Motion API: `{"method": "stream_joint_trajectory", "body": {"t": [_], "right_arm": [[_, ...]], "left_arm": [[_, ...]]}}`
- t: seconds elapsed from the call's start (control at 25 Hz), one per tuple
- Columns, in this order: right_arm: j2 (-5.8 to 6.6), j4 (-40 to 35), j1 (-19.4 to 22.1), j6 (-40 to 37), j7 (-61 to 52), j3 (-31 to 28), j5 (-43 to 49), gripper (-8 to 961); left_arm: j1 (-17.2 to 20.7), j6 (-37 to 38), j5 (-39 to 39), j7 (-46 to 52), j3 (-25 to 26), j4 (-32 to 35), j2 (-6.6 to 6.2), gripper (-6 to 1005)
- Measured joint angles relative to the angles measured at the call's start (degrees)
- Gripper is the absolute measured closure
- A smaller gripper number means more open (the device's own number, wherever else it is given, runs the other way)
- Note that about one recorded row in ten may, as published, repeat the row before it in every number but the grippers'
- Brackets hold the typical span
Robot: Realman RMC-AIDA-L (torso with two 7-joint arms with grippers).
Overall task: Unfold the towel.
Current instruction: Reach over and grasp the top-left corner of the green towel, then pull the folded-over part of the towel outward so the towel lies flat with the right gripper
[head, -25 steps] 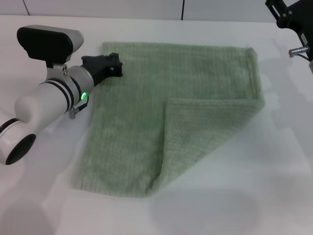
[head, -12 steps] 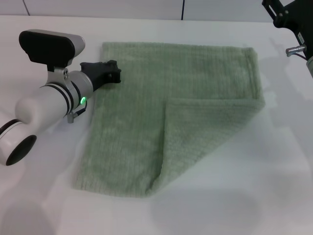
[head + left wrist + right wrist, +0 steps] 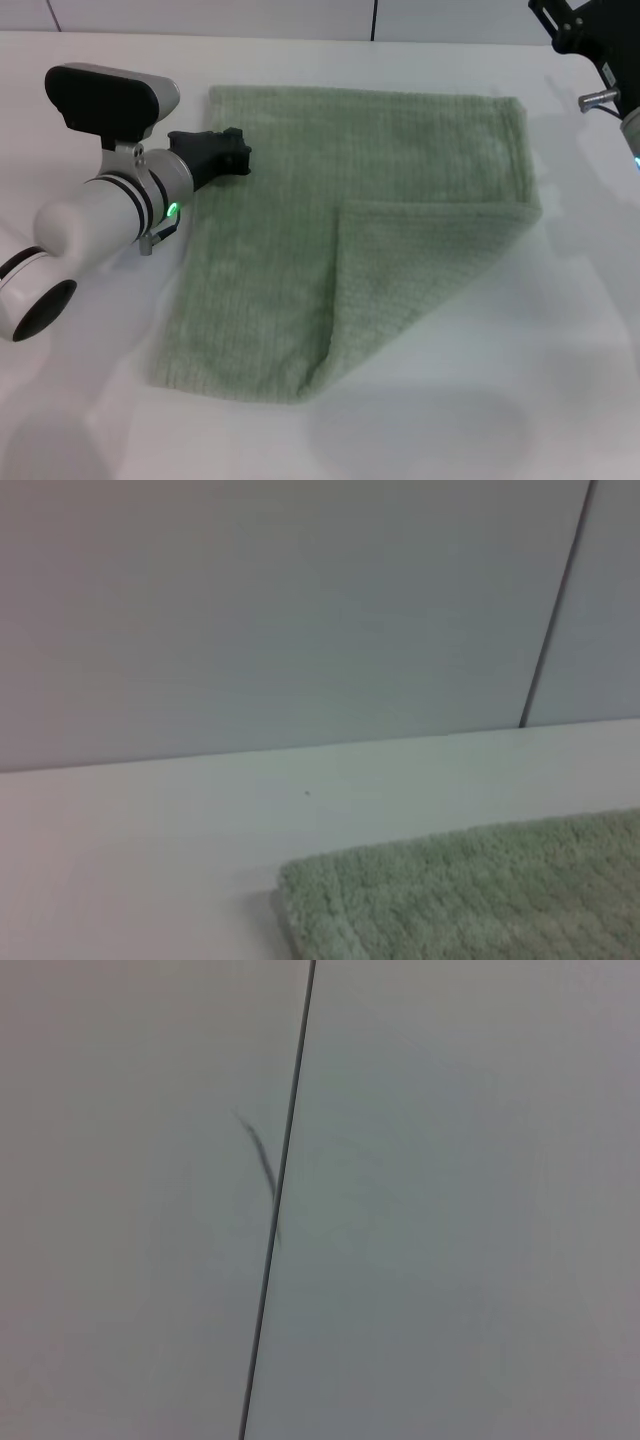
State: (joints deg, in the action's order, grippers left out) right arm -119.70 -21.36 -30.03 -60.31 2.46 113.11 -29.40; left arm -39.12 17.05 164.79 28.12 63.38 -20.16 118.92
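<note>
- Towel (image 3: 340,230): one large, roughly square pale sage-green terry cloth with fine ribbed texture and hemmed edges, lying flat on the white table (image 3: 520,400) at the centre of the head view. Its near right corner is folded back over the cloth, making a triangular flap whose upper edge runs level across the right half and whose point lies near the middle of the towel. The other three corners lie flat.
- Towel, second sighting: the left wrist view shows one rounded far corner of the same green cloth (image 3: 450,890) resting on the table, with the pale grey wall panels (image 3: 300,610) behind it.
- Left gripper (image 3: 232,150): black claw on a white cylindrical arm with a green indicator light, reaching in from the robot's left. It sits low at the towel's left edge, near the far left corner, its tip over or on the cloth (contact cannot be confirmed from the head view). The fingers look drawn together, though I cannot tell for sure whether they pinch any cloth.
- Right gripper (image 3: 585,30): black assembly at the far right of the head view, raised beyond the towel's far right corner and well apart from the cloth. Its claw is open.
- Right wrist view: only grey wall panels with a dark vertical seam (image 3: 278,1200).
</note>
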Motion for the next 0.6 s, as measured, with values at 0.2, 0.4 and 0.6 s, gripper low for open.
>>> {"method": "stream_joint_trajectory", "body": {"t": [0.2, 0.4, 0.6], "right_arm": [[0.0, -0.4, -0.2, 1.3, 0.0, 0.1, 0.0, 169], [0.04, -2.0, -0.7, 4.6, -0.3, 0.3, 0.0, 169], [0.39, -5.7, -1.5, 11.1, -6.6, 1.4, 0.4, 169]], "left_arm": [[0.0, 0.0, 0.0, 0.0, -0.2, 0.0, 0.0, 1001], [0.1, 0.2, 0.0, 0.0, -0.2, 0.0, 0.0, 1001], [0.3, 0.3, 0.0, -0.1, -0.2, 0.1, -0.01, 1001]]}}
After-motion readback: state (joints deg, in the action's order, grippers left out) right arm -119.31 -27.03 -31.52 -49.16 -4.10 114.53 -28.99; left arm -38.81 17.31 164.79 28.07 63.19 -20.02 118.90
